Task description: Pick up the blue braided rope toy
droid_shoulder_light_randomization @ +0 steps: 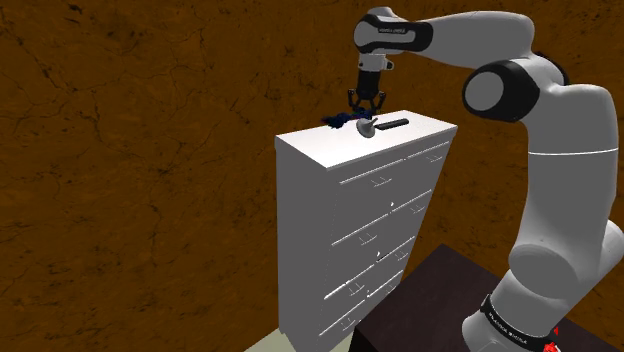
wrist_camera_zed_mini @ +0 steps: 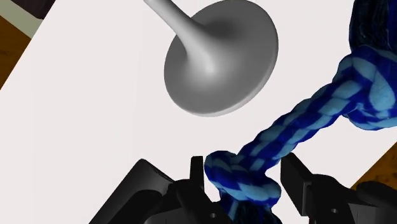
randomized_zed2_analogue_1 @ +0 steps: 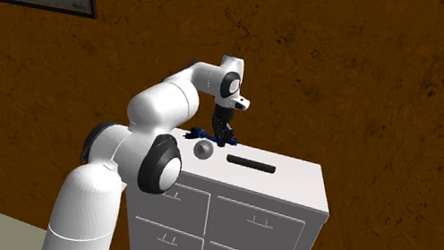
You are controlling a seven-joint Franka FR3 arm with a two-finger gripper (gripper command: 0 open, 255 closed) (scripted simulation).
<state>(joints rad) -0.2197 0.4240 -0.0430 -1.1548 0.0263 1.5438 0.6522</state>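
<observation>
The jaws stand open astride the end knot of the rope toy point(wrist_camera_zed_mini: 299, 119). Close squarely on it, then lift straight

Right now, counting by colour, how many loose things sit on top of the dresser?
Blue: 1, the braided rope toy
Grey: 1, a stemmed, goblet-like piece
Black: 1, a slim flat bar
Total: 3, all on the white dresser
</observation>
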